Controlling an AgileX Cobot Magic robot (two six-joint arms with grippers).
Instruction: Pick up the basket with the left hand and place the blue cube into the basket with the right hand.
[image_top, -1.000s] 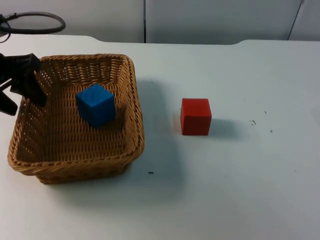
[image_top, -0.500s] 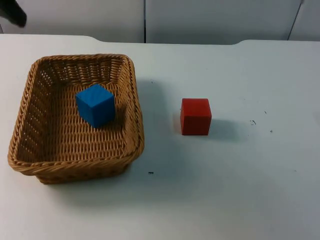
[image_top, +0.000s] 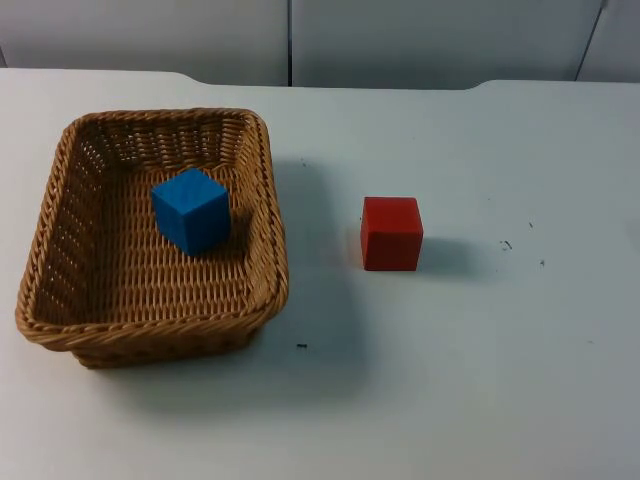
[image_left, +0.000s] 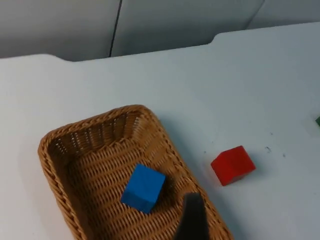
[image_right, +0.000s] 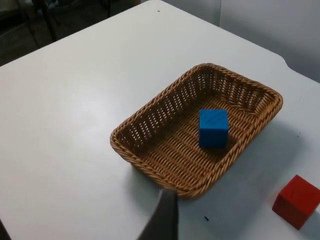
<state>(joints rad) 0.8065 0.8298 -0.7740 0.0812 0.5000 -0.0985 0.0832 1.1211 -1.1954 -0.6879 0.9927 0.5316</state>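
Left gripper (image_left: 192, 220): one black fingertip shows in its wrist view, high above the near rim of the wicker basket (image_left: 60, 142); whether it is spread or closed cannot be told, and it holds nothing.
Right gripper (image_right: 165, 215): one fingertip shows, raised over the table beside the basket's nearer short rim (image_right: 150, 172); spread or closed cannot be told, nothing held.
Blue cube (image_top: 191, 210): sits inside the basket (image_top: 150, 330), toward the far wall, on the weave.
Basket: rests flat on the white table (image_top: 450, 400), long axis running away from the top camera.
Red cube (image_top: 391, 233): on the table, well apart from the basket.
Key relation: judged, both grippers are clear and above; the left sits nearer the basket rim.
Progress: cube-in-basket looks done.
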